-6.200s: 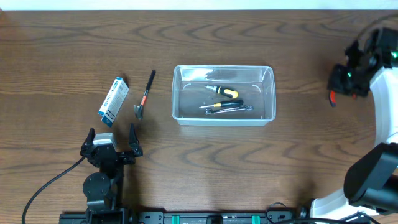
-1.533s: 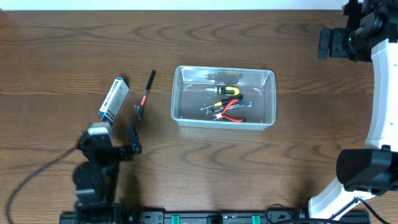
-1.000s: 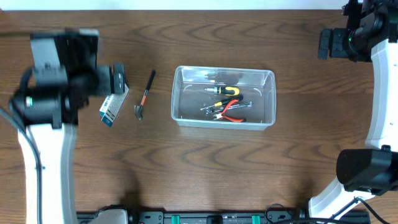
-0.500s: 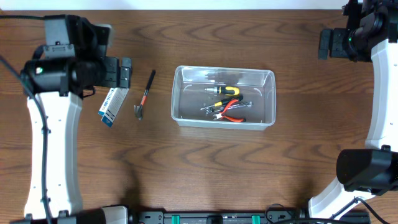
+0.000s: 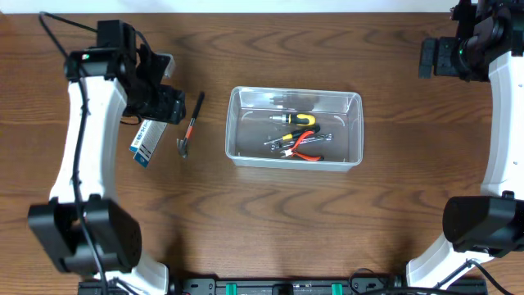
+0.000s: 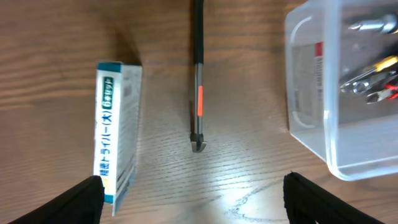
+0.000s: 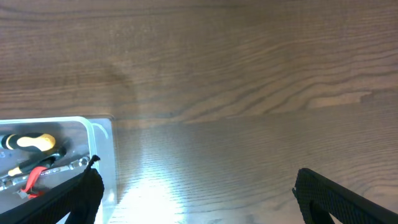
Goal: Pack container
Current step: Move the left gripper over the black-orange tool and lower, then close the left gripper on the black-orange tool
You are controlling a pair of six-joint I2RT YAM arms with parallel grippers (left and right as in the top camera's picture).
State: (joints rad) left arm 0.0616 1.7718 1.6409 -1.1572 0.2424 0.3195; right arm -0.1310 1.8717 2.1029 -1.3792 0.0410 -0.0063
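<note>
Left gripper: open wide, empty. Just beyond, head of black-handled tool, long axis straight up-frame, centred between the fingers. Blue-and-white box at left, container at right edge, tools inside. Far upper right overhead: right gripper, open, empty; left far nearer.

The overhead view looks straight down from high up and takes in the whole brown wooden table — both arms included. The left wrist view also faces downward, but from far nearer. It frames the blue-and-white cardboard box, the slim black tool with an orange band and one end of the clear rectangular plastic bin. All three show in the overhead view too (box, tool, bin). The right wrist view faces down at mostly bare tabletop, also from near, and catches only a corner of the bin at its lower left — besides the tabletop, the one thing all three views share.
</note>
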